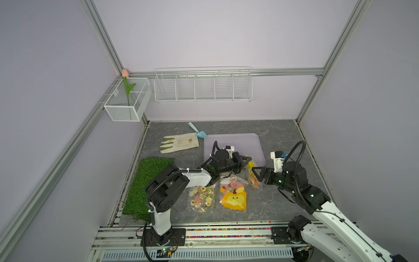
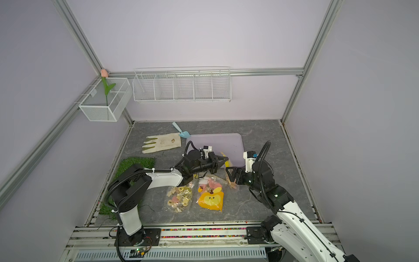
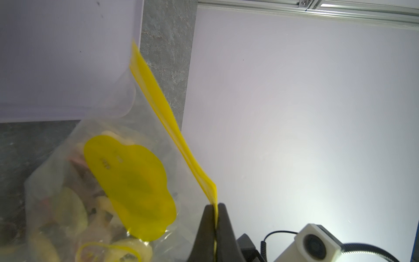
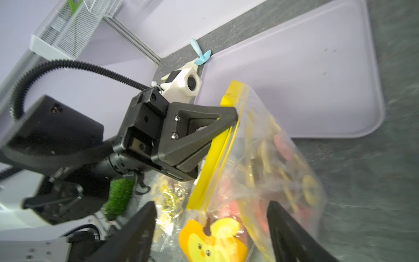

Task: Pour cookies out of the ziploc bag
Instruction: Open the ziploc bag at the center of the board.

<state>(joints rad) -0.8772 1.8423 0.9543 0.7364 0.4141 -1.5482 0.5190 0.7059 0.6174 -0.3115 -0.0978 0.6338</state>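
Nearest the robot's bases, two crinkly clear pouches lie flat on the grey, marble-patterned desk (image 1: 283, 204): the star pouch (image 1: 201, 199), full of cream and pink pieces, and just beside it the face pouch (image 1: 233, 198), with a large yellow-orange cartoon face inside. A shaggy green grass mat (image 1: 145, 181) lies toward the left edge. A little farther in, the right claw (image 4: 210, 204) has its black fingers spread wide apart, and the lower part of the ziploc bag (image 4: 260, 170) sits between them; whether they touch the film cannot be told. The bag is thin, glossy and see-through, with a stiff yellow zip strip along its mouth. The cookies (image 4: 281, 145) are heaped inside it: small flat pink discs, pale yellow rings and darker bits, all blurred. The left claw (image 3: 214, 208) is pressed together on that yellow strip, holding the bag's mouth raised over the near edge of the tray (image 1: 249, 140), a smooth lavender rectangle with rounded corners and a low rim. Beyond, a cream fabric glove (image 1: 179, 143) lies flat left of the tray, with a small pale-blue scoop (image 1: 199, 132) at the tray's far left corner.
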